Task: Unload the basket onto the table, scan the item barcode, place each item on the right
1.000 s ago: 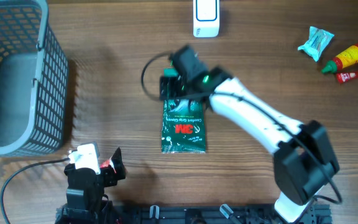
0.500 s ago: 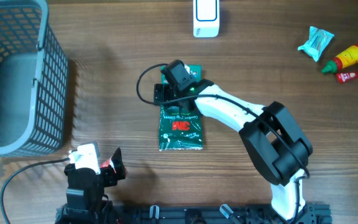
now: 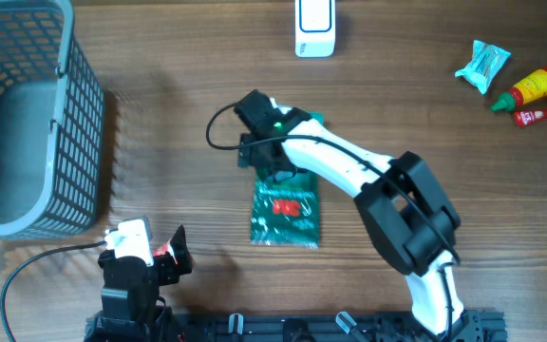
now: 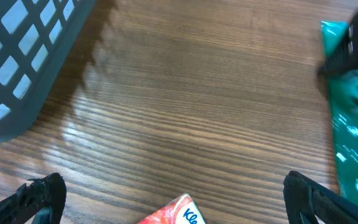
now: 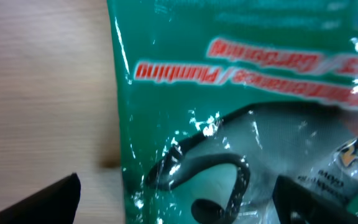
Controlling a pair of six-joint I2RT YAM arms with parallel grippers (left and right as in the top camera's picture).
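The green glove pack (image 3: 286, 211) lies flat in the middle of the worktop (image 3: 160, 142). The right fingers (image 5: 42, 202) are wide apart, low over its top end, and hold nothing. The left fingers (image 4: 33, 199) are wide apart too, over a small red pack (image 4: 176, 213).

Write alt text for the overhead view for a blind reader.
The right arm reaches across a wooden table, its open jaws over the top end of a flat green packet. A grey basket stands left, a white device at the far edge.
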